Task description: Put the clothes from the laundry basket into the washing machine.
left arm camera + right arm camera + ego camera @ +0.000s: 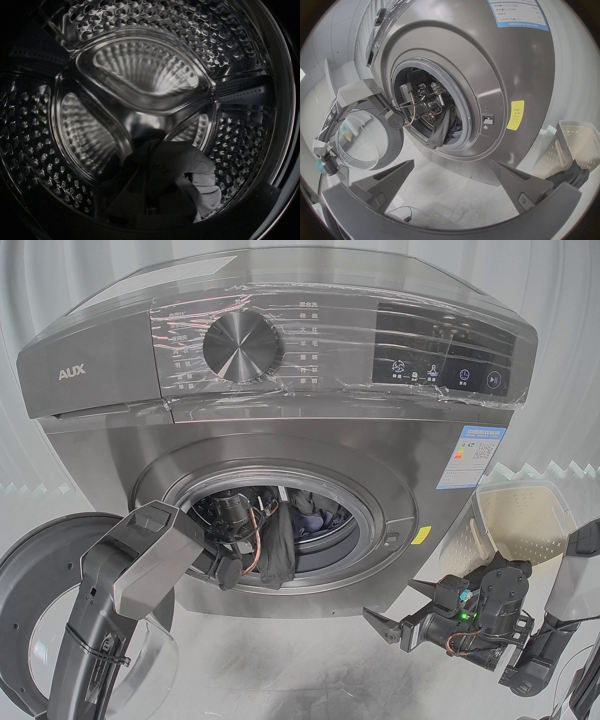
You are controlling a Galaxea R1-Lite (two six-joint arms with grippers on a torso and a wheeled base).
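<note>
My right claw (pixel 390 599) hangs open, empty; just behind it the basket (pixel 525 521) holds a dark garment (pixel 572 176). My left claw (pixel 265 499), grip unclear to me, is in the washer (pixel 312 446) mouth, a draped garment (pixel 278 546) on the rim beside it, clothes (pixel 175 175) beyond it.

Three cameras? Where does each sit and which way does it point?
Head view: on the robot's head, looking down at the washing machine; left arm in the drum, right gripper open.
Left wrist view: inside the drum, facing its back wall and clothes.
Right wrist view: low outside, facing the door opening between its own fingers.
Head and right wrist views share the hanging garment and laundry basket.
</note>
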